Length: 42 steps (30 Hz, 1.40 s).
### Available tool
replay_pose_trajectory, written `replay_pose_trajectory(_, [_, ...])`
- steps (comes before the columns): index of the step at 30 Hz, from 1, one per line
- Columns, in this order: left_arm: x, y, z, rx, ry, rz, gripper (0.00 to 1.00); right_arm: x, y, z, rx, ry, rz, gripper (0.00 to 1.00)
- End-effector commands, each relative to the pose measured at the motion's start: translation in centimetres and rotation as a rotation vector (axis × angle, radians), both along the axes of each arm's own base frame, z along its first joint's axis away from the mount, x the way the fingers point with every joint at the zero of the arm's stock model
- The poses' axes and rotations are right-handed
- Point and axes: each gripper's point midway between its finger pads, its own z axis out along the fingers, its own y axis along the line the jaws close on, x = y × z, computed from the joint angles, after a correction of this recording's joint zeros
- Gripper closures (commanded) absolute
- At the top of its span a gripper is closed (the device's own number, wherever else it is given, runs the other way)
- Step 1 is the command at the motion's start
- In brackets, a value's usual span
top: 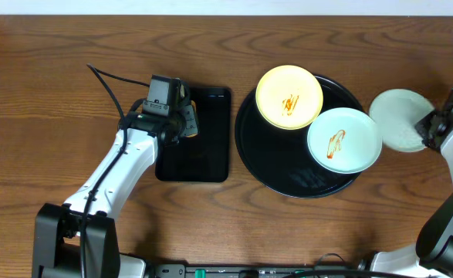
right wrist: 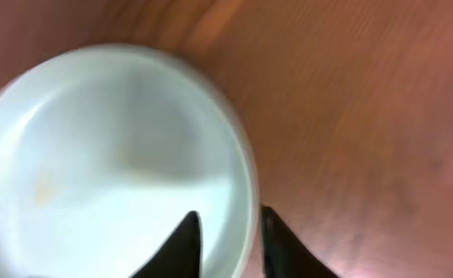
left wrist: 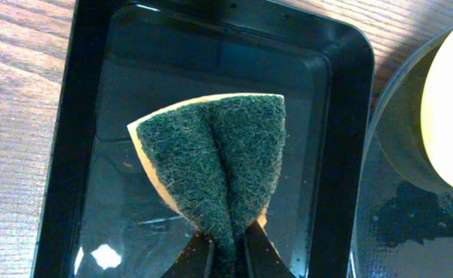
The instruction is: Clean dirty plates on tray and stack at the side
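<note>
The left claw (left wrist: 230, 251) is pinched tight on a folded sponge (left wrist: 214, 158) and hangs over the small rectangular glossy black tray (left wrist: 64, 154). The right claw (right wrist: 228, 241) moves above the rim of a pale mint-green round glossy plate (right wrist: 118, 170) out on the brown wooden table (top: 56, 46), just beside the large round glossy black tray (top: 265, 166). Its fingers stand narrowly apart and are still opening, so it is not gripping the plate. Two more plates sit on the round tray, a pale yellow round plate (top: 289, 96) lapping over its upper rim and a second mint-green plate (top: 344, 139) overhanging its right rim. Each has an orange-red sauce smear. Slip looks the likeliest trouble: a smooth plate on a slick tray gives little to scrub against, so an unheld one would probably skate or tip off the rim it overhangs. A thin rim hold may let the side plate tilt or drop. The sponge is coarse green scouring fleece backed by soft yellow foam, creased where it is squeezed. The small tray's floor shines as if wet, so drips on the wood are possible.
</note>
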Motion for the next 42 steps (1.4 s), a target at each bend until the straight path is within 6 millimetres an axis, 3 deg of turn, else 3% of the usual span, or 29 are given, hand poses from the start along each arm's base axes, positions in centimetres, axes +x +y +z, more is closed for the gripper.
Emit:
replay_pose_trajectory(1, [0.1,0.3,-0.3,0.019,0.002,-0.002,0.93,2.5,5.4,1.1,0.159,-0.077,0.317,0.73])
replay_pose_trajectory(2, [0.1,0.3,-0.3,0.019,0.002,-0.002,0.93,2.4,7.9,1.2,0.248,-0.09,0.421,0.71])
replay_pose_trajectory(5, [0.1,0.3,-0.3,0.019,0.002,-0.002,0.92,0.0,11.6,0.4,0.42,-0.031,0.518,0.59])
replay_pose_trajectory(8, [0.1,0.3,-0.3,0.019,0.003,-0.002,0.92,-2.3,12.6,-0.8,0.468,0.061,0.513,0.57])
replay_pose_trajectory(13, [0.1,0.3,-0.3,0.019,0.002,-0.002,0.92,-4.4,13.5,-3.4,0.494,0.109,0.523,0.58])
replay_pose_trajectory(15, [0.1,0.3,-0.3,0.019,0.002,-0.002,0.93,-4.8,13.9,-4.4,0.501,0.098,0.528,0.61])
replay_pose_trajectory(19, [0.1,0.3,-0.3,0.019,0.003,-0.002,0.93,-4.6,14.7,-5.5,0.517,0.04,0.553,0.76])
replay_pose_trajectory(25, [0.1,0.3,-0.3,0.019,0.003,-0.002,0.93,-3.8,15.1,-3.5,0.515,-0.032,0.584,0.97])
replay_pose_trajectory(34, [0.1,0.3,-0.3,0.018,0.002,-0.003,0.93,-3.5,15.6,2.1,0.422,-0.147,0.622,0.99])
replay_pose_trajectory(38, [0.0,-0.1,-0.3,0.018,0.001,-0.013,0.93,-4.0,18.2,2.1,0.446,-0.111,0.669,0.99])
replay_pose_trajectory(42, [-0.2,-1.8,-0.1,0.012,-0.012,-0.057,0.93,-4.6,20.4,0.6,0.414,-0.014,0.675,0.99])
